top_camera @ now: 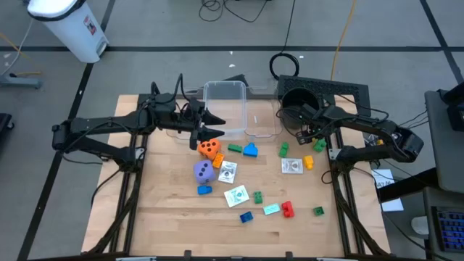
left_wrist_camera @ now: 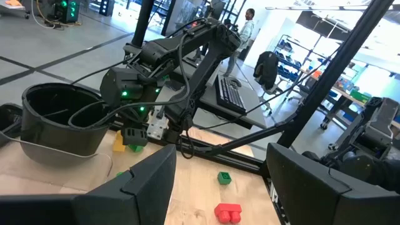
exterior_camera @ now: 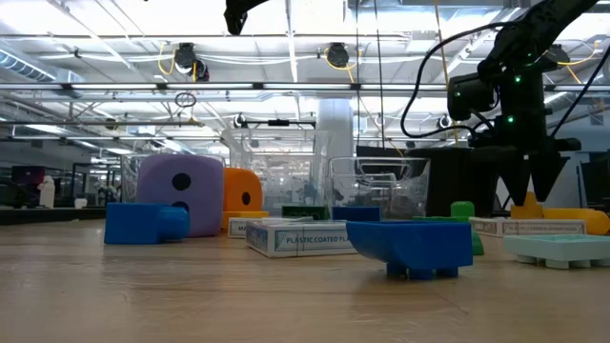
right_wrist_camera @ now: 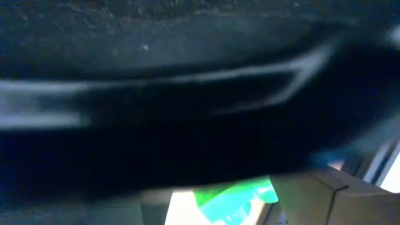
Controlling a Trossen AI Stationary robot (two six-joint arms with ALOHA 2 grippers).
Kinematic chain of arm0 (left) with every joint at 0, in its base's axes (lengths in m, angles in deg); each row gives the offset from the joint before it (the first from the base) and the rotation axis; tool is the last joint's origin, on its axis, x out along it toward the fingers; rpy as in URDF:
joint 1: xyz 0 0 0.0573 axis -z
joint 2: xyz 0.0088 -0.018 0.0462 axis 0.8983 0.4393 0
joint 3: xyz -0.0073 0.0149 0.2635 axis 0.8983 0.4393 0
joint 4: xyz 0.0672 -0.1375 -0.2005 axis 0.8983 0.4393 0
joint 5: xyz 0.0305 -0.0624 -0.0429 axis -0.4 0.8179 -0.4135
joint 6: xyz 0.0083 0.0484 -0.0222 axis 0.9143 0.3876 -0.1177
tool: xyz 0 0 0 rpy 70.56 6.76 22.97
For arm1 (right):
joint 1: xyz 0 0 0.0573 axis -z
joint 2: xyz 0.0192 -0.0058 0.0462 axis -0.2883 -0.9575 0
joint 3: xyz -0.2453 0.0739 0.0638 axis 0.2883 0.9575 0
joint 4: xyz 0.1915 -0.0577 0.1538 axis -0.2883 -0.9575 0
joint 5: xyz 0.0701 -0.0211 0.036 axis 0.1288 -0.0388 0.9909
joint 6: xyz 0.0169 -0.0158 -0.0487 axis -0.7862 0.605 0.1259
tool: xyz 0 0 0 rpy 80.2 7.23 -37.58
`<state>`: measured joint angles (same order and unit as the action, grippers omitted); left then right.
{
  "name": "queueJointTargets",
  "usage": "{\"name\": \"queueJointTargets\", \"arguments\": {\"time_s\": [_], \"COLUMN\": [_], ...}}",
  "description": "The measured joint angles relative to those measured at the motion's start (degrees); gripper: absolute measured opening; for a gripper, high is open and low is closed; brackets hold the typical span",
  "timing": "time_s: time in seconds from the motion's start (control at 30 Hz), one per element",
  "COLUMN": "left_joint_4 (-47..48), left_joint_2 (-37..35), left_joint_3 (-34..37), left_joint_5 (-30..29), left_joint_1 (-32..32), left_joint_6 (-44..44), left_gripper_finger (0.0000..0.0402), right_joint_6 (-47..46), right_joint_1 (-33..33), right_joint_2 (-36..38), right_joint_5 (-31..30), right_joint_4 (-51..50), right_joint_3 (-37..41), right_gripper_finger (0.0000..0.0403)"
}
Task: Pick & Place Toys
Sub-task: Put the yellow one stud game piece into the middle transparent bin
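Wooden table (top_camera: 167,210) with scattered blocks (top_camera: 288,209), two dice (top_camera: 204,171), cards (top_camera: 292,167), clear tub (top_camera: 226,109), black pot (top_camera: 296,101).

The desk (top_camera: 167,217) is showing pale wood grain. On it an orange die (top_camera: 209,148) is wearing dark dots, and a purple die (top_camera: 204,171) is carrying dots too. A blue block (top_camera: 250,150) and a green block (top_camera: 235,148) are lying by them, with a red block (top_camera: 288,209), a yellow block (top_camera: 309,165), a teal block (top_camera: 271,209) and another small green block (top_camera: 318,211) farther off. White cards (top_camera: 292,166) are showing dark print. The tub (top_camera: 226,107) is looking clear, the pot (top_camera: 299,101) black, and both arms are looking dark
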<state>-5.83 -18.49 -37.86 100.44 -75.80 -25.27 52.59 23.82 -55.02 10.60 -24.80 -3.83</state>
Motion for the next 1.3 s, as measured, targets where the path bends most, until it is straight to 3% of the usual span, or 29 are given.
{"name": "queueJointTargets", "arguments": {"time_s": [0.57, 0.93, 1.3], "left_joint_4": [0.01, 0.00, -0.29], "left_joint_2": [0.00, 0.00, 0.00], "left_joint_3": [0.00, 0.00, 0.00], "left_joint_5": [0.00, 0.00, -0.04], "left_joint_1": [0.00, 0.00, -0.07], "left_joint_6": [-0.15, -0.19, 0.33], "left_gripper_finger": [0.0257, 0.0257, 0.0257], "right_joint_6": [1.07, 1.07, -2.37], "right_joint_1": [0.00, -0.07, -0.15], "right_joint_2": [0.04, 3.51, 11.63], "right_joint_5": [2.16, 3.20, 8.77], "right_joint_4": [1.76, -0.56, -0.94], "right_joint_3": [-0.11, 0.00, -1.75], "right_gripper_finger": [0.0112, 0.0114, 0.0111]}}
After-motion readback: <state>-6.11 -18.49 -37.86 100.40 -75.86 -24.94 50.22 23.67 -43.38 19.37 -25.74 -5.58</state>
